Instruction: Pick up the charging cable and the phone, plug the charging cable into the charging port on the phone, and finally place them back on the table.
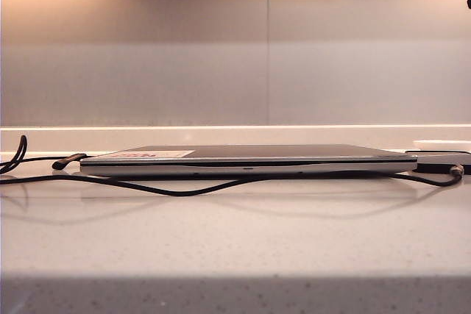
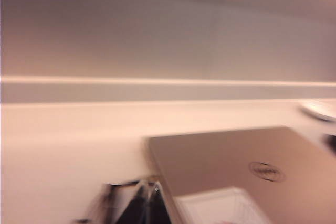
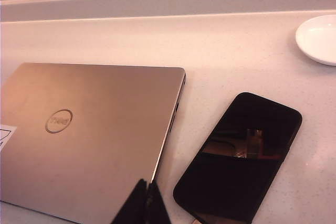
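Judging by how things lie, the job is done: the charging cable (image 1: 221, 185) trails across the table (image 1: 235, 240) before the laptop (image 1: 243, 158), lengthwise side to side; the phone (image 3: 239, 156) lies flat beside it, long axis slanting away. Left gripper (image 2: 146, 203) and right gripper (image 3: 144, 205) hover pressed together, empty.

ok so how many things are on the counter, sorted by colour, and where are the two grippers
black: 2, the phone and the charging cable
silver: 1, the closed laptop
white: 1, the small dish
total: 4
left gripper: shut, beside the laptop's corner, holding nothing
right gripper: shut, over the laptop's edge near the phone, holding nothing
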